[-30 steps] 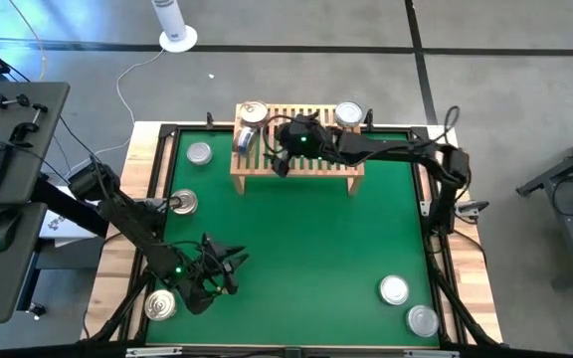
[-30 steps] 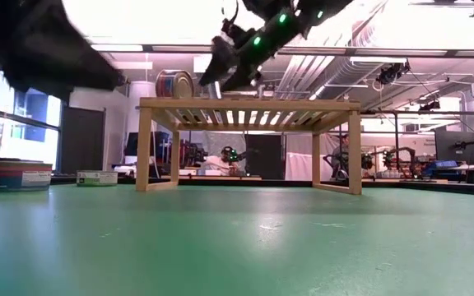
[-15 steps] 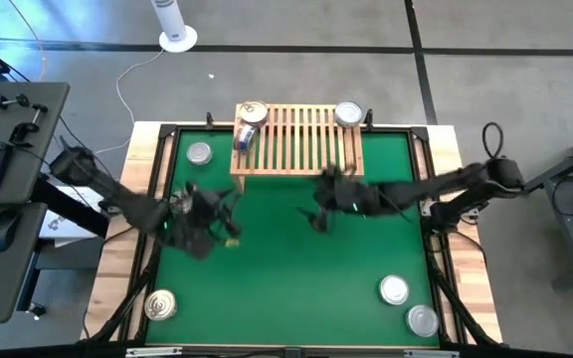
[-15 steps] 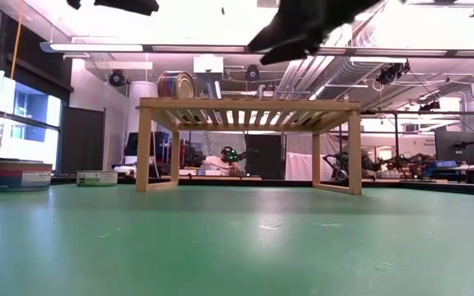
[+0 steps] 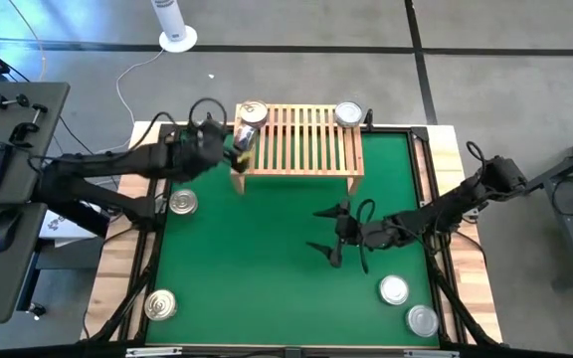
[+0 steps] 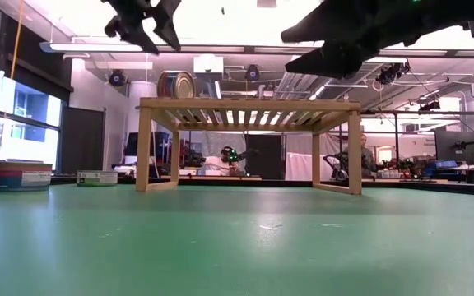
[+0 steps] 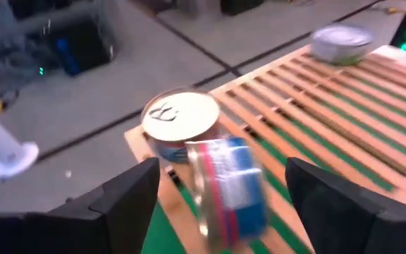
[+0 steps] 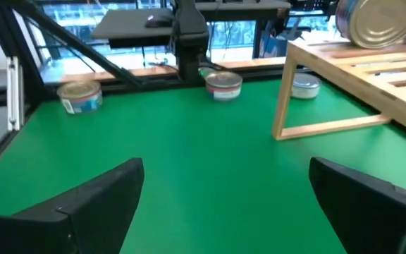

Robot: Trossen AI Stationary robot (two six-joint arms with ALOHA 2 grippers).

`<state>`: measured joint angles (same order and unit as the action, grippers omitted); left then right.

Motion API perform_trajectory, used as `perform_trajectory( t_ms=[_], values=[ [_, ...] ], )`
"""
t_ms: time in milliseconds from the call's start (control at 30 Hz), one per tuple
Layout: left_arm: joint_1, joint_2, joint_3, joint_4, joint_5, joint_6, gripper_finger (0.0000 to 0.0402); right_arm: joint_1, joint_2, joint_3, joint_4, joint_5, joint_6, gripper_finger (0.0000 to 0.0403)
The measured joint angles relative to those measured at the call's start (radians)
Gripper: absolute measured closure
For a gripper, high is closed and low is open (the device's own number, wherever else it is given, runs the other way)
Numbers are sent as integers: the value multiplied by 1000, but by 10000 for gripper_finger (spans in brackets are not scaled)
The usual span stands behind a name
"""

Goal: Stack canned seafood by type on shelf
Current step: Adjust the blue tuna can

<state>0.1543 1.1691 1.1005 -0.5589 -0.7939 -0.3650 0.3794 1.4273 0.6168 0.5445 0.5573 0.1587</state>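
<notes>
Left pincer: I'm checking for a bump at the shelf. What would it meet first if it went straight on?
Probably the tilted tin, leaning on the flat gold-topped tin at the shelf corner; depth is unclear.

The mat (image 5: 267, 259) carries the shelf (image 5: 301, 149) at its far edge and five tins near its corners.

Open fingers (image 7: 125, 201) frame a tilted tin (image 7: 228, 187) on the shelf (image 7: 330, 106).

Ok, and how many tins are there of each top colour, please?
Gold-top tins: 3
Silver-top tins: 4
Tin tipped on its side, top unclear: 1
Total: 8
</notes>
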Motion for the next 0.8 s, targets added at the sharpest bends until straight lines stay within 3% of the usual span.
perform_trajectory(
  t_ms=[167, 367, 633, 800],
  values=[
    [126, 24, 0, 24, 130, 0, 97, 0, 0, -4, 2, 0, 0, 4],
    [197, 65, 0, 50, 239, 1, 96, -1, 0, -4, 4, -1, -1, 4],
    [196, 109, -1, 131, 393, 0, 96, -1, 0, -4, -2, -4, -1, 4],
    [175, 118, 0, 198, 439, 0, 96, -1, 0, -4, -2, -4, -1, 4]
  ],
)
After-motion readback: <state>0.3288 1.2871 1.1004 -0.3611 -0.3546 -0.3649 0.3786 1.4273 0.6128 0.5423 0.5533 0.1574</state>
